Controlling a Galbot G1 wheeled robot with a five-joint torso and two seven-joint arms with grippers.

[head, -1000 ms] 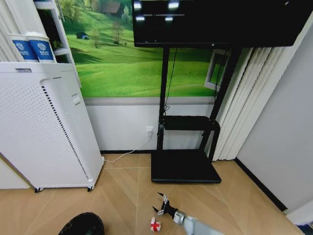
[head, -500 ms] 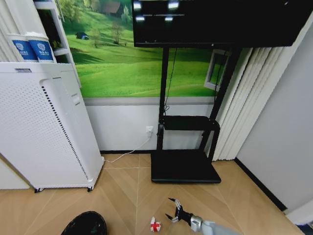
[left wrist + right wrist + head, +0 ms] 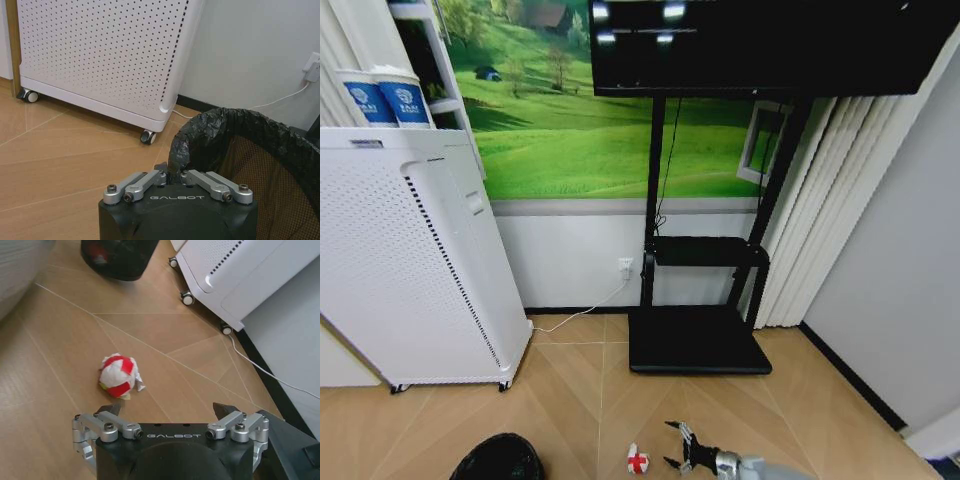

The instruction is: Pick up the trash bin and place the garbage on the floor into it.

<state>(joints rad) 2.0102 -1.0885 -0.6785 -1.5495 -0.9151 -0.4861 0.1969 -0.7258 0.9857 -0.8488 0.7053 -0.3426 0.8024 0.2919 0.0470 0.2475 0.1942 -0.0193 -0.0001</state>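
The trash bin (image 3: 500, 458), black mesh with a black liner, is at the lower left of the head view. My left gripper (image 3: 172, 175) is shut on its near rim (image 3: 210, 131). One piece of garbage, a crumpled red-and-white wrapper (image 3: 637, 460), lies on the wooden floor between the bin and my right gripper (image 3: 680, 447). In the right wrist view the same wrapper (image 3: 119, 376) lies just ahead of the open right gripper (image 3: 167, 410), off toward one finger (image 3: 111, 410), not between the two. Farther off stands the bin (image 3: 120, 257) with something red inside.
A tall white perforated appliance on castors (image 3: 410, 260) stands to the left, close to the bin. The flat black TV-stand base (image 3: 698, 342) lies ahead, with a white cable (image 3: 582, 313) running along the floor to a wall socket. A grey wall closes off the right side.
My right gripper has moved right and down toward the floor, ending beside the wrapper. The bin has shifted slightly to the right in the head view.
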